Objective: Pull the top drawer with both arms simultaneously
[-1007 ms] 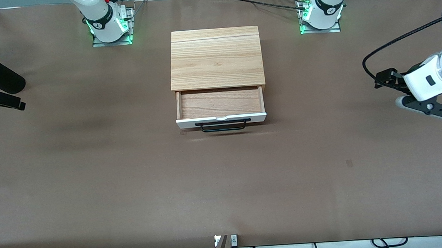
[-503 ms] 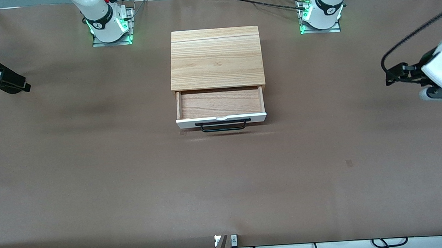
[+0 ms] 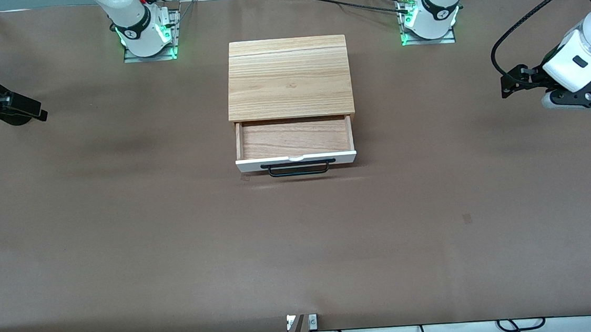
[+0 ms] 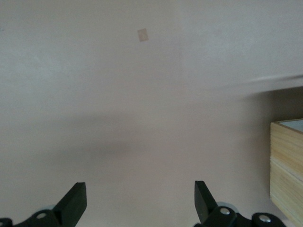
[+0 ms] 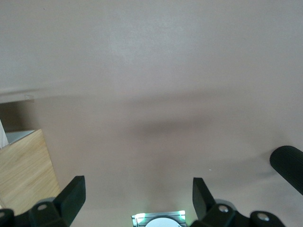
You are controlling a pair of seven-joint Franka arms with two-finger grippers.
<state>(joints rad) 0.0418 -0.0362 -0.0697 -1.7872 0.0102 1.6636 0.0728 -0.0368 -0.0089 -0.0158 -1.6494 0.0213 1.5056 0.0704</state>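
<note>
1. Over the last second both arms have moved toward the bases' edge. The left gripper [image 3: 577, 93] has shifted high over the surface [image 3: 175, 249] at the left arm's end to a spot closer to the bases' edge, and the right gripper [image 3: 17, 109] has likewise drifted up the front view at the right arm's end. The drawer unit has not shifted.

2. The top drawer [image 3: 294, 140] sits pulled out of the light-wood box [image 3: 288, 77] at the middle of the surface. Its wooden inside is exposed, with its white front and black bar handle [image 3: 298, 168] facing the front camera.

3. The left gripper hangs over bare surface well apart from the drawer. In the left wrist view its fingers [image 4: 75, 201] stand wide apart with nothing between them, and only a corner of the box shows at the edge.

4. The right gripper hovers over bare surface at its own end, and its fingers [image 5: 73, 194] are also spread and empty.

5. The drawer already looks open, so the step in hand appears to be the retreat. Doing it well likely means keeping both grippers high and clear of the handle, so that nothing nudges the drawer back.

6. If more pull were wanted, both grippers would need to return to the bar, each at its own end, and draw evenly so the drawer does not skew.
</note>
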